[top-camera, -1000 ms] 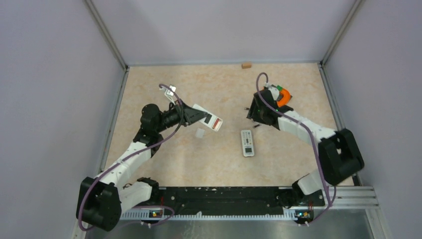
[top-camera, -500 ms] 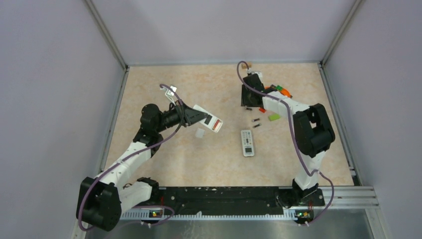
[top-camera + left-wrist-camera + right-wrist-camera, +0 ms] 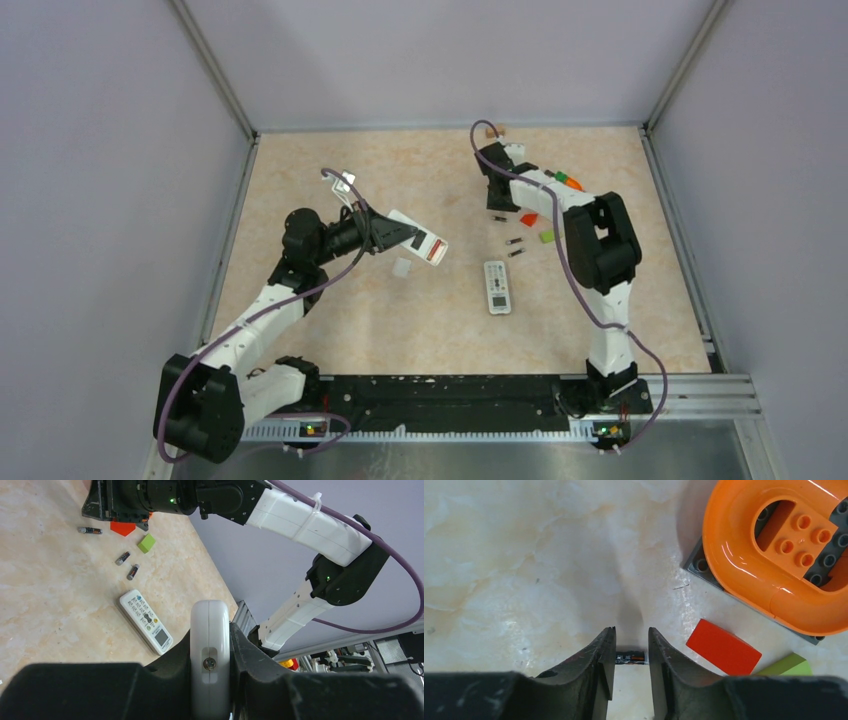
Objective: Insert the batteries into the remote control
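A: Table (image 3: 420,330): beige, marbled, glossy. Landmark: keypad remote (image 3: 497,287), a white slab lying buttons up. Left gripper (image 3: 400,230)?

B: Left of the keypad remote, off the surface. Clamped tight on the held remote (image 3: 210,630): white, smooth rounded edge, one screw showing.

A: Right gripper (image 3: 630,647)?

B: Beyond the keypad remote, low over the table. Scuffed black fingers (image 3: 599,670) set narrow, one at each end of a battery (image 3: 630,657), a dark cylinder with an orange band, lying flat. Whether they actually pinch it, cannot tell.

A: Around it?

B: Glossy orange ring (image 3: 729,535) on a grey studded plate (image 3: 698,565). Red block (image 3: 723,647) and green block (image 3: 786,666), both flat. Second battery (image 3: 123,558) and third battery (image 3: 133,572) just beyond the keypad remote.
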